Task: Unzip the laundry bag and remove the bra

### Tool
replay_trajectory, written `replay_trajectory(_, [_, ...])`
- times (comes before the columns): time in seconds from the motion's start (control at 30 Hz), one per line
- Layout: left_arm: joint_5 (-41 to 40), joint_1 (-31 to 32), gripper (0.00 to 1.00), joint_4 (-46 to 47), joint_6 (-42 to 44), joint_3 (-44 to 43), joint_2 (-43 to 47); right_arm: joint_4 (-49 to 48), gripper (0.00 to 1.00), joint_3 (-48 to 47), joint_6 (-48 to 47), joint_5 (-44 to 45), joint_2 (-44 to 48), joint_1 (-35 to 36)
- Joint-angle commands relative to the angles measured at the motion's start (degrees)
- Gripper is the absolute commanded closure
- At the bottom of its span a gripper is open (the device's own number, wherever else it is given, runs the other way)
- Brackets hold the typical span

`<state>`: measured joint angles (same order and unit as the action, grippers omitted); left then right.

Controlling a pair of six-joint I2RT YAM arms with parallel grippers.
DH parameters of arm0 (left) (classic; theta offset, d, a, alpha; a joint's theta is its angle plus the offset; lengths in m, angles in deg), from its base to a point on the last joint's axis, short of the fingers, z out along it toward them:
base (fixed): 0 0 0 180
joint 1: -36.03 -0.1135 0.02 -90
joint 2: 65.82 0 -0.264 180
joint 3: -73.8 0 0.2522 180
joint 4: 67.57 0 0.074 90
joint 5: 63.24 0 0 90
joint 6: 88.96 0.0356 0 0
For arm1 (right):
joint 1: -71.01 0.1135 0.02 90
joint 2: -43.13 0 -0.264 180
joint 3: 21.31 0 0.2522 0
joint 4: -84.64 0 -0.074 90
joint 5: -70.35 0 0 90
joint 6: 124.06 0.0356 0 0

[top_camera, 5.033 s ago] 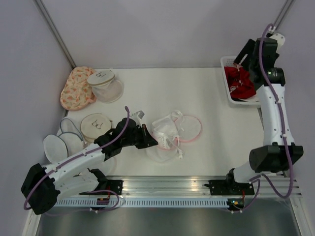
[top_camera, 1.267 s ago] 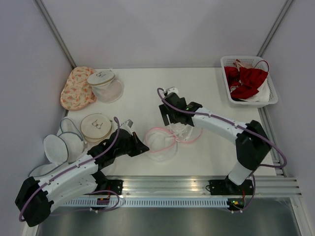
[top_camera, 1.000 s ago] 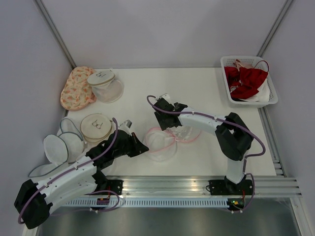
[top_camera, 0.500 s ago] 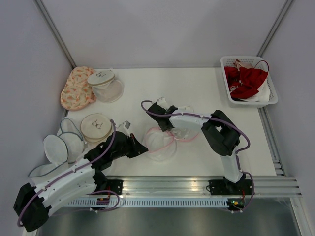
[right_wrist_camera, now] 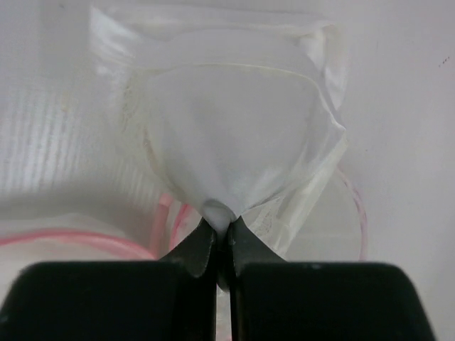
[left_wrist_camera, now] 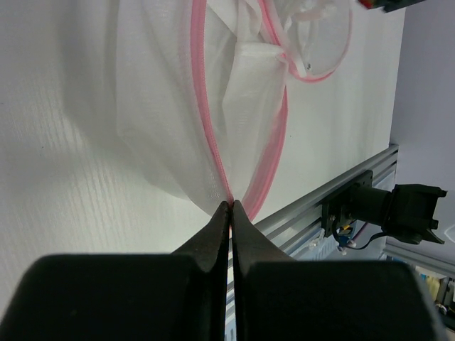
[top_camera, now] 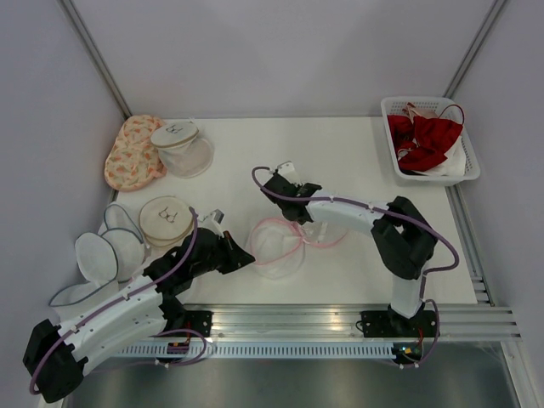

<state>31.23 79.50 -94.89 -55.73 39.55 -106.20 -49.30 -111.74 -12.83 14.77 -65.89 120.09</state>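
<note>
Top external: folded right arm, right gripper (top_camera: pixel 297 214) on bra (right_wrist_camera: pixel 234 142)

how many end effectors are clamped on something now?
2. Left end effector, table front, pinches the laundry bag by its pink rim; right end effector, table centre, pinches white fabric (bra or bag unclear).

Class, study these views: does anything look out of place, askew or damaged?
The laundry bag lies collapsed and gaping, its pink rim pinched by the left gripper; the right gripper pinches white fabric. Nothing looks spilled or torn.
</note>
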Motion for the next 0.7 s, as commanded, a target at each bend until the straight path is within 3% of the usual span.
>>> replay_trajectory(0.0, [-0.95, -0.22, 0.98, 0.20, -1.15, -0.08, 0.13, -1.18, 1.00, -0.42, 1.52, -4.08, 9.33, -1.52])
replay_trajectory(0.13, [-0.78, -0.22, 0.98, 0.20, -1.15, -0.16, 0.04, -2.32, 1.00, -0.85, 2.32, -11.02, 18.02, -6.35])
replay_trajectory(0.43, [-0.25, -0.22, 0.98, -0.50, -0.09, -2.18, -1.45, -5.04, 1.00, -3.66, 6.71, -17.36, 25.34, -25.59])
replay_trajectory(0.67, [-0.34, -0.22, 0.98, -2.26, 0.79, -3.94, -1.72, -3.21, 1.00, -21.31, 5.65, -21.14, 20.16, -44.30])
